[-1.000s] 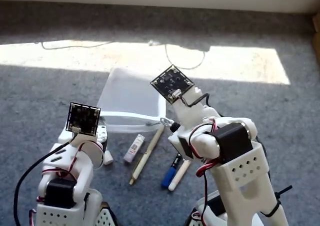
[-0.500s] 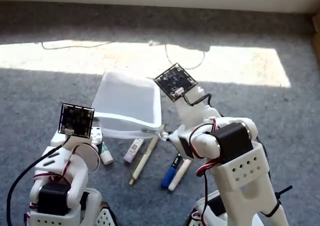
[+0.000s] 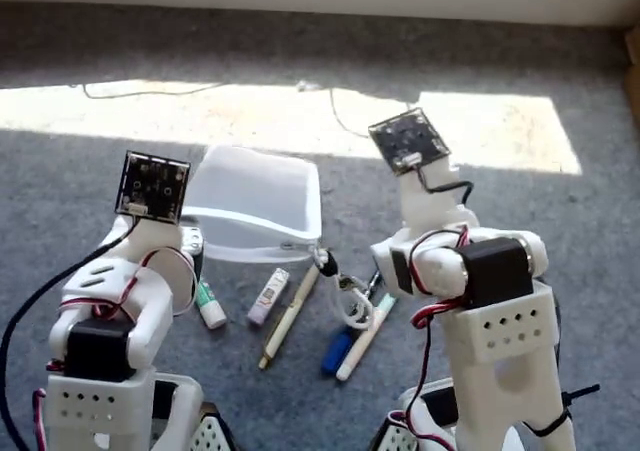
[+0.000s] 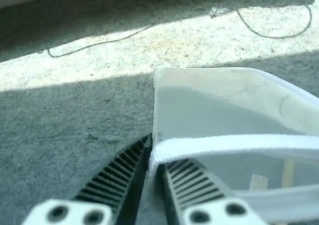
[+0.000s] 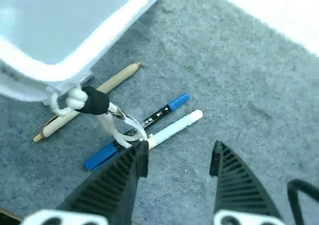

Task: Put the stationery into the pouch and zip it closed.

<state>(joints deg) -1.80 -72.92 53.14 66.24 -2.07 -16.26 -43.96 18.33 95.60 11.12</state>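
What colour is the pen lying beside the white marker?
The pen is blue with a black middle, clearest in the right wrist view.

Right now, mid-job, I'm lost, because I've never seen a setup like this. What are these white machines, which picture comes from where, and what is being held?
They are two small robot arms. Each ends in a two-fingered gripper and has a camera on its wrist. The high view looks down over both arms. The left wrist view looks along the left gripper, which is shut on the rim of the translucent pouch. The right wrist view looks along the right gripper, which is open and holds nothing. On the grey carpet beside the pouch lie a beige pen, a blue marker, a white pen, a small green-and-white tube and a short labelled stick. The black zip pull hangs at the pouch's corner.
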